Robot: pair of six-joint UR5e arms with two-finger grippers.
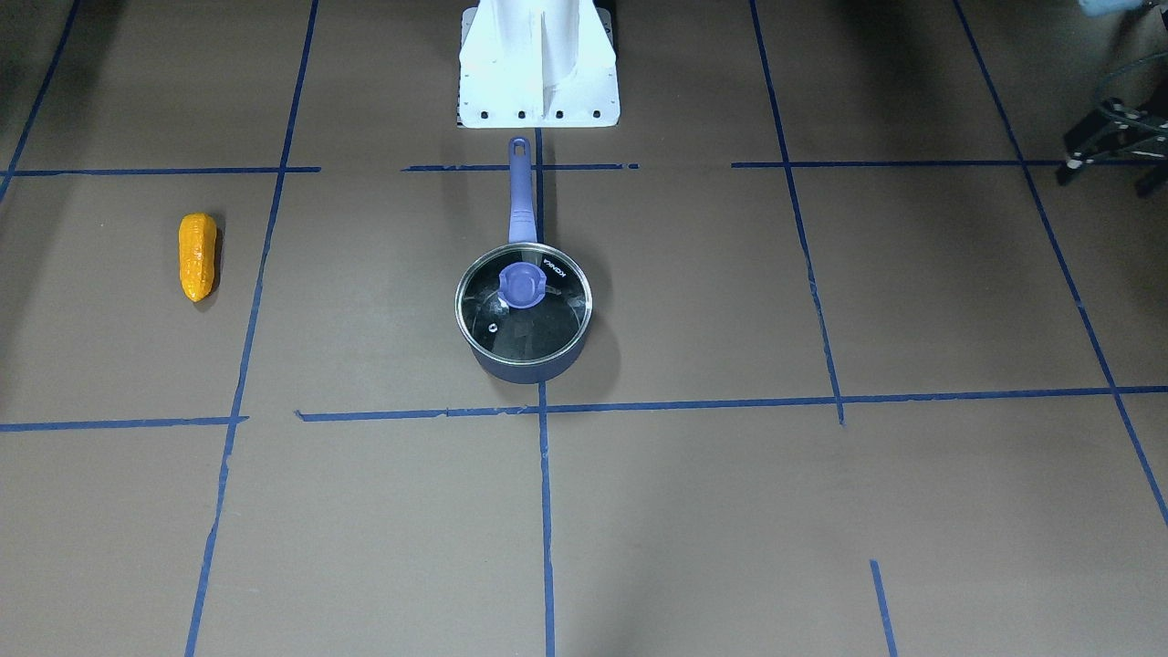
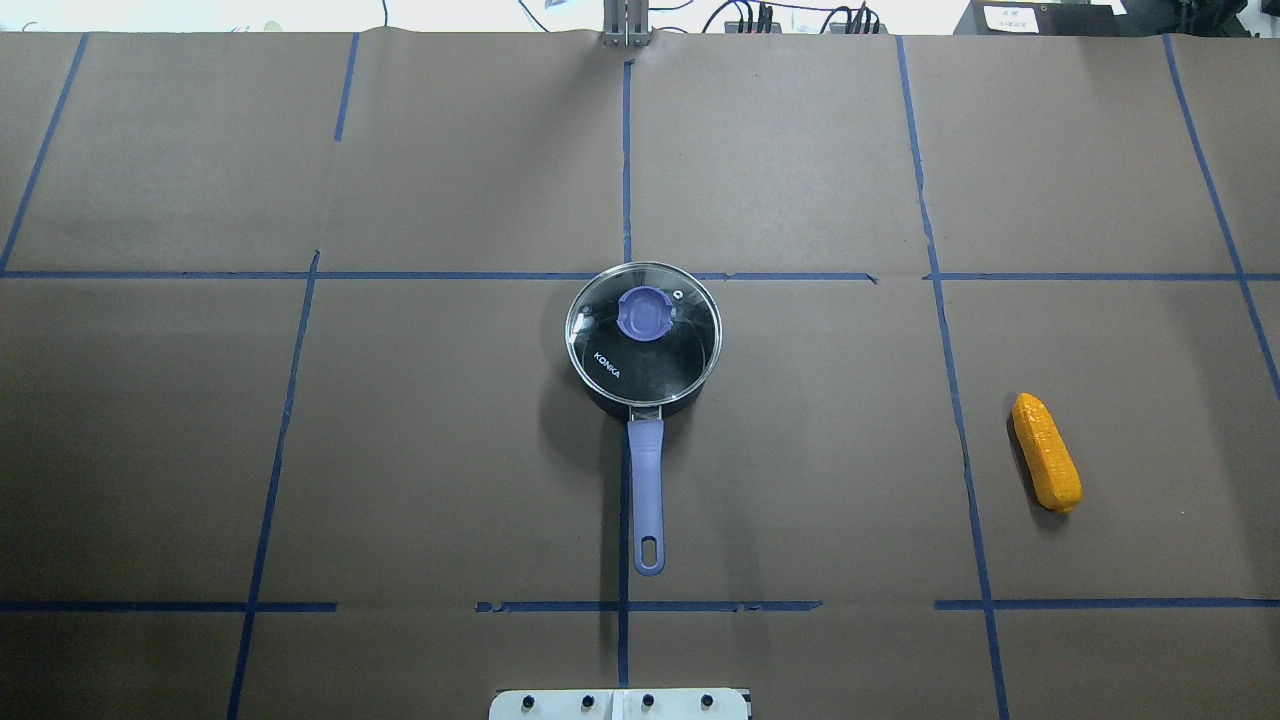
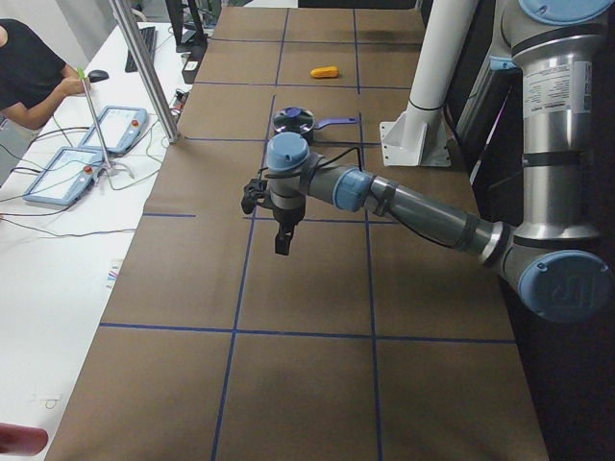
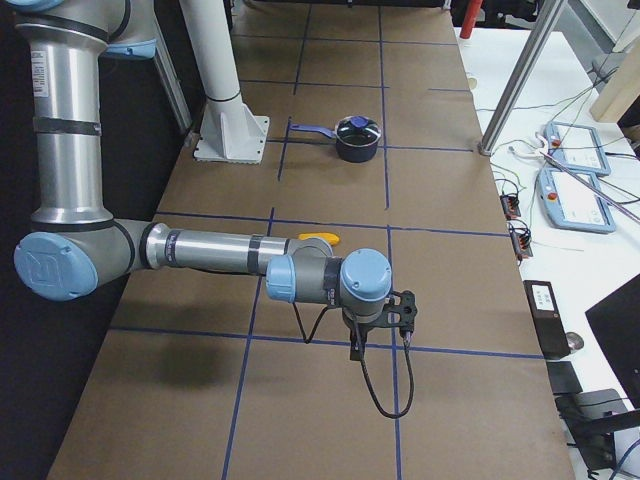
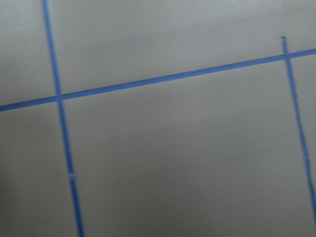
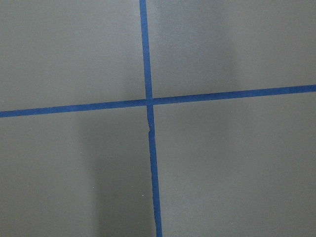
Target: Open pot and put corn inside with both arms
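The pot (image 1: 525, 370) sits mid-way along the counter (image 2: 450, 450) with its glass lid (image 2: 680, 355) on. From overhead its handle (image 2: 647, 480) points to 6 o'clock, toward the base (image 2: 620, 704), and the corn (image 2: 1046, 452) lies well apart at 4 o'clock. I'd centre my left tool (image 3: 281, 240) over the knob (image 2: 645, 313) and lift straight, with the right tool (image 4: 357, 350) taking the corn. I can't tell whether either tool is open. There is bare counter between pot and corn, and the edges are far.

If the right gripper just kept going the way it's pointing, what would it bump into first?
Probably the brown table, near a blue tape crossing. The right gripper points straight down, with nothing visible beneath it.
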